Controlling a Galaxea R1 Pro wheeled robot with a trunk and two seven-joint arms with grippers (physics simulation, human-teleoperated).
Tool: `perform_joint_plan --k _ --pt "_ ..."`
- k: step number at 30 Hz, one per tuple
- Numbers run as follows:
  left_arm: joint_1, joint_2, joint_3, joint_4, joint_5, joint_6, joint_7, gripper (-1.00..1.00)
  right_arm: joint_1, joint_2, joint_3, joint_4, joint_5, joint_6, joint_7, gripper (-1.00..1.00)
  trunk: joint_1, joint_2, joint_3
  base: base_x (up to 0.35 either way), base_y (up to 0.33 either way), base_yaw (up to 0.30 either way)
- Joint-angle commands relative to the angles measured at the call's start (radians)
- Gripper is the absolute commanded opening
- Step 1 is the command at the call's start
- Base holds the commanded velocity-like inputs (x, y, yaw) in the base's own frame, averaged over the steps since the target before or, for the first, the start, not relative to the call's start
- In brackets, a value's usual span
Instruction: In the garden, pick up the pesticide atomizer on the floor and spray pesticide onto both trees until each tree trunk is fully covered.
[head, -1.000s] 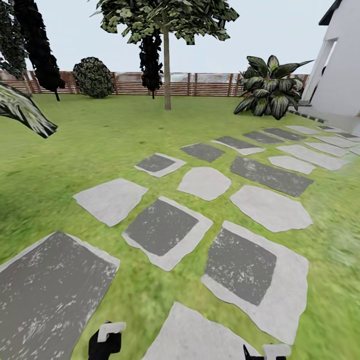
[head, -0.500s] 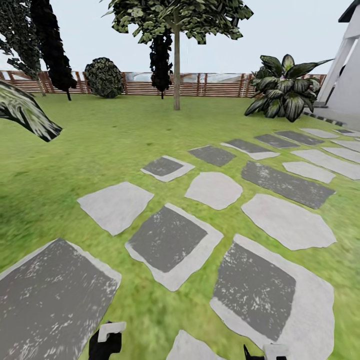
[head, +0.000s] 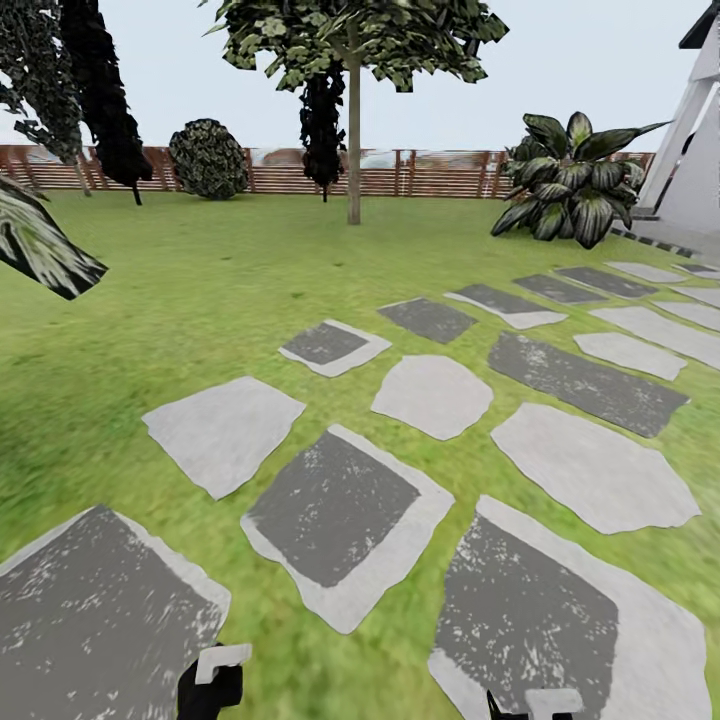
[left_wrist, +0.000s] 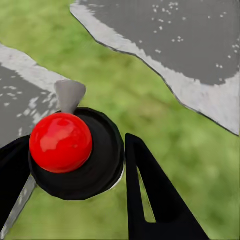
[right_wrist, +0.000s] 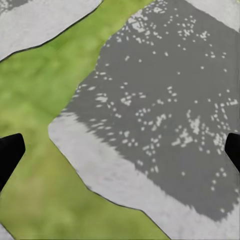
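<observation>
Pesticide atomizer carried over the stepping-stone path

The left hand (left_wrist: 75, 170) is clamped on the pesticide atomizer (left_wrist: 61, 142), above grass. Right hand (right_wrist: 120, 150) fingers spread wide over a grey stepping stone (right_wrist: 165, 115). A tree (head: 353, 110) stands at 12 o'clock before the fence (head: 440, 172).

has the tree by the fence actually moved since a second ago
No. The tree keeps its place against the fence; both shifted together, so the camera moved.

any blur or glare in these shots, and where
Head view: near grass smeared, far fence and tree crisp, flat light with no cast shadows. Left wrist view: glossy highlights on the atomizer red top, grass soft. Right wrist view: stone fairly sharp, grass blurred.
</observation>
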Motion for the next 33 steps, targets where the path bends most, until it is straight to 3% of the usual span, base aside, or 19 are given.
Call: perform_joint_plan --k 1,33 --pt "0.000 0.000 0.000 0.000 -0.001 0.000 0.000 -1.00 0.000 0.000 0.001 0.000 0.000 0.000 0.000 1.00 0.000 0.000 0.000 0.341 0.000 0.000" --pt "0.009 0.002 0.000 -0.002 -0.001 0.000 0.000 -1.00 0.000 0.001 0.002 0.001 0.000 0.000 0.000 1.00 0.000 0.000 0.000 0.341 0.000 0.000"
